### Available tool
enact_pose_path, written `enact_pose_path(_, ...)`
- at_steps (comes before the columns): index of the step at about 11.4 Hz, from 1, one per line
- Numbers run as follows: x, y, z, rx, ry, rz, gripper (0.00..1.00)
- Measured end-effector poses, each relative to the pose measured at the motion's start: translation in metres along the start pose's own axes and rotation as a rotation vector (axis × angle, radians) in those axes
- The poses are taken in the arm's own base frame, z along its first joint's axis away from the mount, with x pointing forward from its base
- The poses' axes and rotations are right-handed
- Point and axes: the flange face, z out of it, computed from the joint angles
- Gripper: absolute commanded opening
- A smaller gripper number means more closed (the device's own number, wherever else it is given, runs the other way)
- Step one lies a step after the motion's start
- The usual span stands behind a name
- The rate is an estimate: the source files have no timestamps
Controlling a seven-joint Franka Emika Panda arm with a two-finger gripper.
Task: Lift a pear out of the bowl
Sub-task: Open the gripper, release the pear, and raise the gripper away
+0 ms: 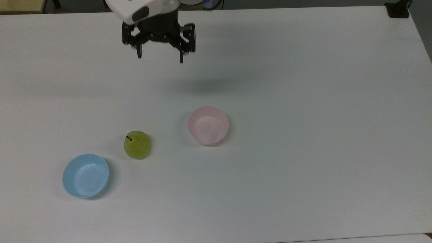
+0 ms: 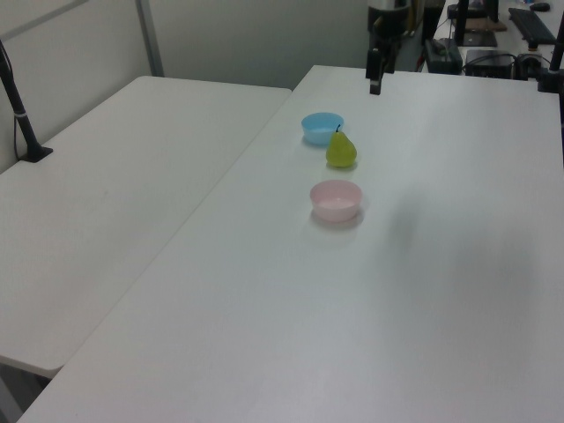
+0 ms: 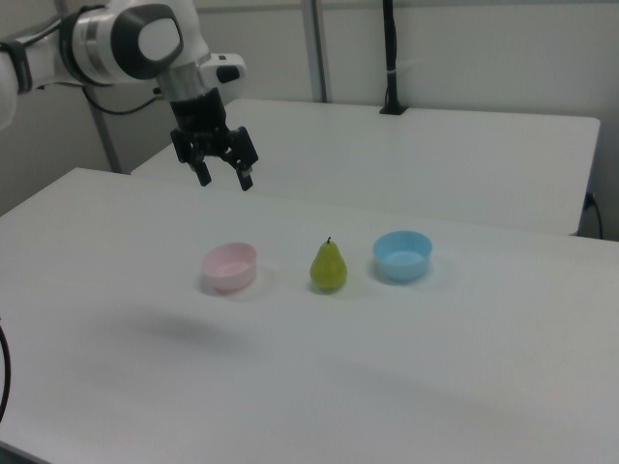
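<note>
While the white tabletop [image 1: 303, 101] spreads across all three views, the arm [image 3: 126, 43] reaches in above it, with its black tool [image 1: 159, 55] held high over the far part of the surface, well apart from everything below. Its two fingers are spread wide and grip nothing; the gap between them is bare in both the top view and the right view [image 3: 223, 177]. Three smaller things sit in a loose row on the tabletop. Largest of these is the light blue bowl [image 1: 85, 176], which stands upright and holds nothing. Next, the pale pink bowl [image 1: 208, 125] also stands upright, and its inside is bare too. Between the two bowls stands the pear [image 1: 137, 144], yellow-green, upright on the tabletop itself with its short dark stem pointing up, so it lies outside both containers. In the right view the pear [image 3: 328, 266] is nearer the blue bowl [image 3: 402, 255] than the pink bowl [image 3: 230, 266], touching neither.
</note>
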Motion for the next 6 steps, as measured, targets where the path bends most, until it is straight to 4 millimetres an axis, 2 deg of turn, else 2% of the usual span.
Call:
enact_pose_path(2, -0.0111, 0.0027, -0.0118, -0.001, -0.019, 0.003, 1.00)
enact_pose_path(6, -0.0133, 0.0021, -0.0056, -0.002, -0.035, 0.004, 1.00)
